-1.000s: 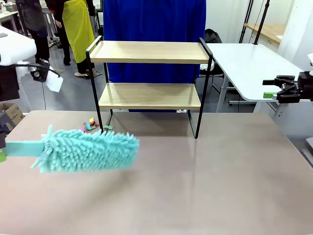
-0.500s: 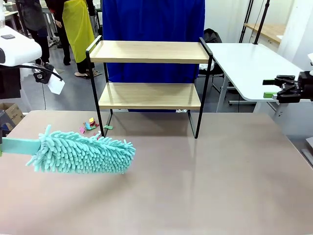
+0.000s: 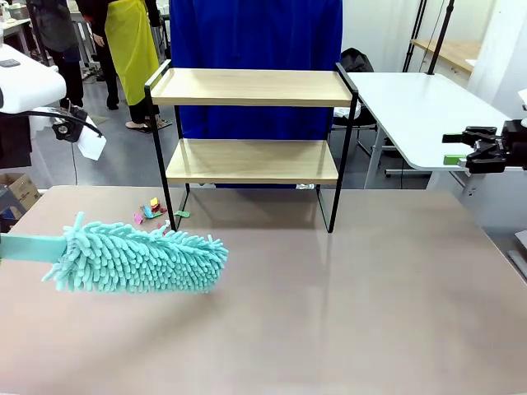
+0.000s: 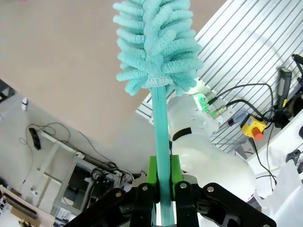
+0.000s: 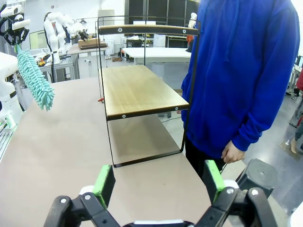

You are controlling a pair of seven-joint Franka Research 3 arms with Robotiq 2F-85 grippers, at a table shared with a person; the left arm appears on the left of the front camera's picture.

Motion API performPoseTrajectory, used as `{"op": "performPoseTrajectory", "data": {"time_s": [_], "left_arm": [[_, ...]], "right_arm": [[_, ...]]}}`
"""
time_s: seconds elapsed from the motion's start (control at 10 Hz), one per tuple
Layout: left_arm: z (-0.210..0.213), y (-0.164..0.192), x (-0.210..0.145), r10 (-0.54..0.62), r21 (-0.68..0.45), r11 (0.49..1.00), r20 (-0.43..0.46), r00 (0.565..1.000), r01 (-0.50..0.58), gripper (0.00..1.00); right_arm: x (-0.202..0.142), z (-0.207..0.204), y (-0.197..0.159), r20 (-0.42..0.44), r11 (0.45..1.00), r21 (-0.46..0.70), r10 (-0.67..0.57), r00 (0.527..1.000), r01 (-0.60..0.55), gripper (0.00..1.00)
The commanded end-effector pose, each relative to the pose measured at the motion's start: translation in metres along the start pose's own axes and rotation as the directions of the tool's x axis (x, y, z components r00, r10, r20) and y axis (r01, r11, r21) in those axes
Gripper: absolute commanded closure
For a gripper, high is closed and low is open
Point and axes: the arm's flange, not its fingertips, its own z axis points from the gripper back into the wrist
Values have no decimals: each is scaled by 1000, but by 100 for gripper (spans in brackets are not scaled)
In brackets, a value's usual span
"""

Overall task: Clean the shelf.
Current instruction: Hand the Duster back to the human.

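1. The two-tier shelf of light wooden boards in a thin black metal frame point(image 3: 252, 140) is stood at the far side of the large beige table point(image 3: 346, 304).
2. A fluffy teal microfibre duster point(image 3: 136, 255) is held well above the table's left part, its flat handle clamped in the left gripper point(image 4: 161, 182).
3. The right gripper point(image 5: 158, 182), at the table's right edge, is spread wide apart.
4. A person in a blue hoodie point(image 5: 246, 71) is seen behind the shelf.

Teal duster point(image 4: 158, 45) in left claw point(image 4: 162, 187)

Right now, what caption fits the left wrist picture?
Left tool clamps the teal duster by its handle above the beige tabletop.
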Motion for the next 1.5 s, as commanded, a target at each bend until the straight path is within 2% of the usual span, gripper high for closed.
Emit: {"op": "performPoseTrajectory", "data": {"time_s": [0.0,0.4,0.5,0.7,0.8,1.0,1.2,1.3,1.4], "left_arm": [[-1,-2,-2,16,-14,1000,8,1000,-16,87],[0,0,0,0,0,1000,0,1000,0,87],[6,1,-2,-43,11,999,69,997,42,87],[2,5,22,-153,24,988,180,972,151,87],[-3,12,31,-212,31,977,228,950,211,87],[-20,21,50,-329,61,942,352,876,329,87],[-32,28,70,-458,76,876,442,771,477,87],[-37,34,81,-504,91,846,461,730,525,87],[-45,39,95,-511,104,838,496,703,536,87]], "right_arm": [[3,-1,1,0,1000,3,6,1000,-6,0],[0,0,0,0,1000,0,0,1000,0,0],[24,-7,5,-7,999,35,33,999,-33,0],[64,-25,24,60,988,154,18,998,-27,0],[80,-34,39,105,976,215,-8,994,-15,0],[101,-50,75,162,944,327,-91,982,34,0],[105,-66,103,197,914,397,-169,966,80,0],[101,-77,113,197,908,407,-188,962,94,0],[93,-88,128,193,906,407,-211,958,118,0]]}}
